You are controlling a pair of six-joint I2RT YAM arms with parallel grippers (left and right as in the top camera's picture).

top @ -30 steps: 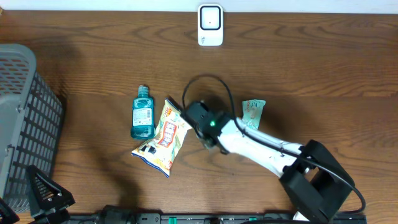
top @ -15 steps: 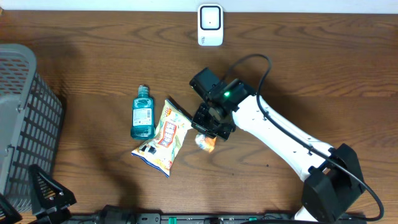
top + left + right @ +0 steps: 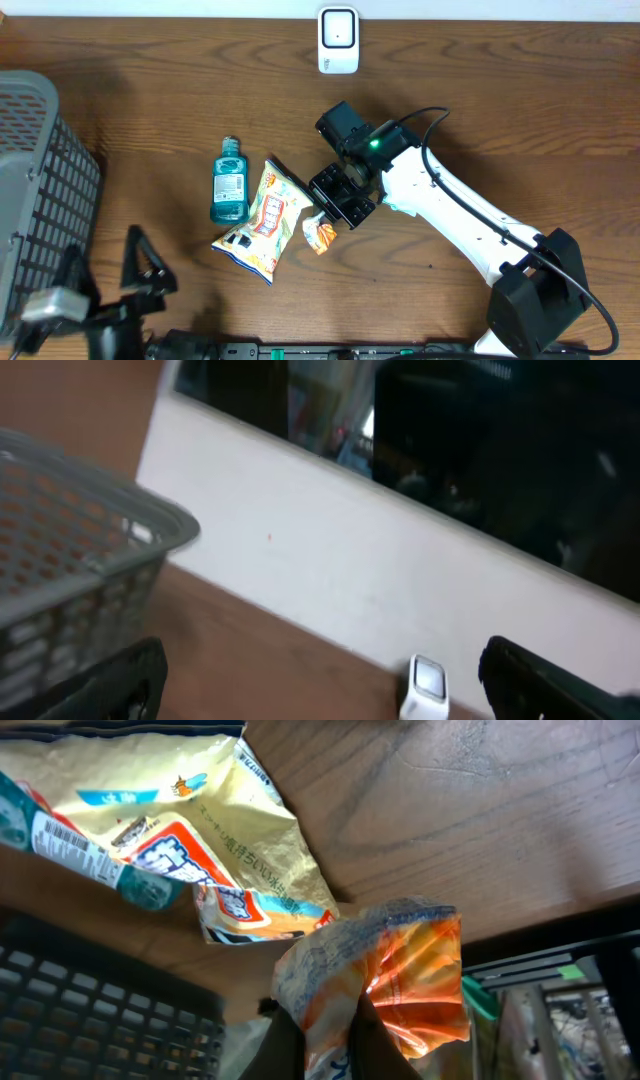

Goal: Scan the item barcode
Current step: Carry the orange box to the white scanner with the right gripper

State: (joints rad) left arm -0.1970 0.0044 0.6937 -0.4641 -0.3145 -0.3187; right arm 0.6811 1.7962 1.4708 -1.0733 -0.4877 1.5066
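Starting nearest the robot's base, at the front left corner of the table (image 3: pixel 500 110): holding the left gripper (image 3: pixel 320 665) spread wide, with two dark fingers (image 3: pixel 120 685) far apart at the bottom corners of the left wrist view and nothing gripped between them. Pointing that wrist camera up the table toward the basket rim, the scanner and a white wall (image 3: pixel 330 560) beyond.

Reaching in from the front right with the white right arm (image 3: pixel 450 215), angling toward the middle of the table. Pinching the small orange-and-silver packet (image 3: pixel 320 237) in the right gripper (image 3: pixel 328 216), fingers closed tight on one crumpled end. Letting the rest of the packet stick out past the fingertips toward the near left. Showing, in the right wrist view, shiny orange foil with a wrinkled silvery part, its print too blurred for reading. Holding the packet just beside the far right corner of the yellow snack bag (image 3: pixel 262 222); touching or apart, not telling from these views.

Seeing that snack bag lying flat and tilted just left of the right gripper. Seeing, right beside the bag on its left, a teal mouthwash bottle (image 3: pixel 229 182) lying on its side, cap pointing to the far edge, label up.

Finding farther left, at the table's left edge, a grey slatted basket (image 3: pixel 45 170). Ending at the far edge with the white scanner (image 3: pixel 338 41), well apart from the packet and almost straight beyond the right gripper.
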